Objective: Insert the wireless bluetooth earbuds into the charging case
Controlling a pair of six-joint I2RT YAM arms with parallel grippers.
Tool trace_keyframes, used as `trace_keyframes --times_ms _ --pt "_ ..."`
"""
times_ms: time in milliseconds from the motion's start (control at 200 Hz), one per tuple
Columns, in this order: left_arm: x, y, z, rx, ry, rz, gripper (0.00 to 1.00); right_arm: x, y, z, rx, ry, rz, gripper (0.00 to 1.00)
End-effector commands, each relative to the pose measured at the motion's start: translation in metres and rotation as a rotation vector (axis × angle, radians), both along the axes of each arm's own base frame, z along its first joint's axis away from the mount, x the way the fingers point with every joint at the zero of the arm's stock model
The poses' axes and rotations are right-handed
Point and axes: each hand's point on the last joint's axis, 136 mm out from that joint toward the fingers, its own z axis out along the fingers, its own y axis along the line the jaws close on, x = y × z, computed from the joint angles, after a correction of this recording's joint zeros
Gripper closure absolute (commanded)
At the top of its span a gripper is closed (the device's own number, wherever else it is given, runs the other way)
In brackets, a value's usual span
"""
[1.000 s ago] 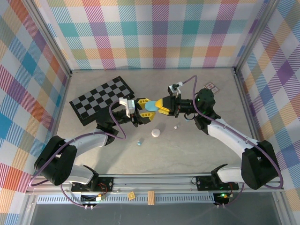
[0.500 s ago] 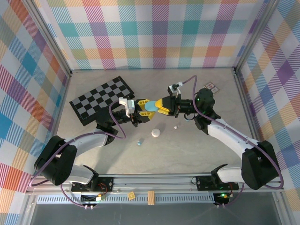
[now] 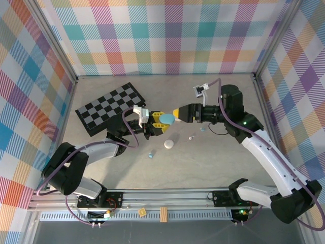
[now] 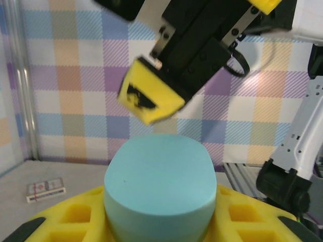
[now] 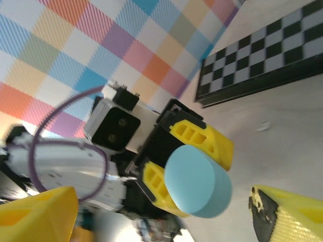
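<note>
My left gripper (image 3: 160, 120) is shut on a closed pale blue oval charging case (image 3: 166, 119), held well above the table. In the left wrist view the case (image 4: 159, 186) sits between my yellow fingers (image 4: 237, 212). My right gripper (image 3: 177, 113) stands open just right of the case, one yellow fingertip (image 4: 149, 96) close above it. The right wrist view shows the case (image 5: 199, 181) ahead of my spread fingertips (image 5: 290, 214). On the table lie a tiny white earbud (image 3: 191, 137) and two pale blue earbuds (image 3: 151, 153) (image 3: 202, 129).
A white pebble-shaped case (image 3: 168, 144) lies on the table in front of the grippers. A black-and-white checkerboard (image 3: 109, 109) lies at the back left. A small card (image 4: 45, 189) rests on the table near the far wall. Plaid walls enclose three sides.
The right arm has drawn back to the right and risen, its fingertips easing off the blue case. A pale blue bud under it has come into sight. The left gripper still holds the case.
</note>
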Motion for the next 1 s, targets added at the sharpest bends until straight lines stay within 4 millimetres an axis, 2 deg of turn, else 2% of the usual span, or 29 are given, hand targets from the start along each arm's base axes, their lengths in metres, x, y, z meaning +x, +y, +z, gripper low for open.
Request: trace_keyframes --times_ms 0,140,230,295,505,665,805,995 --pt "-0.013 0.001 0.004 0.003 0.007 -0.088 0.65 -0.017 -0.016 -0.028 -0.235 -0.198 0.095 0.1" --pt "-0.015 0.003 0.0 0.009 0.03 -0.094 0.64 -0.023 -0.017 -0.031 -0.345 -0.415 0.164 0.05" --pt "-0.016 0.004 -0.001 0.011 0.037 -0.094 0.64 -0.028 -0.009 -0.035 -0.387 -0.508 0.216 0.03" --pt "-0.016 0.003 -0.002 0.011 0.04 -0.094 0.64 -0.024 -0.004 -0.039 -0.428 -0.541 0.22 0.03" --pt "-0.018 0.003 0.0 0.013 0.038 -0.105 0.64 0.005 0.007 -0.049 -0.493 -0.532 0.15 0.03" --pt "-0.021 0.004 0.001 0.013 0.034 -0.111 0.64 0.024 0.007 -0.041 -0.486 -0.537 0.044 0.03" --pt "-0.023 0.005 -0.002 0.016 0.034 -0.109 0.64 0.029 0.005 -0.03 -0.461 -0.545 -0.011 0.04" --pt "-0.024 0.007 -0.002 0.016 0.033 -0.108 0.64 0.033 0.003 -0.026 -0.451 -0.525 -0.046 0.05"
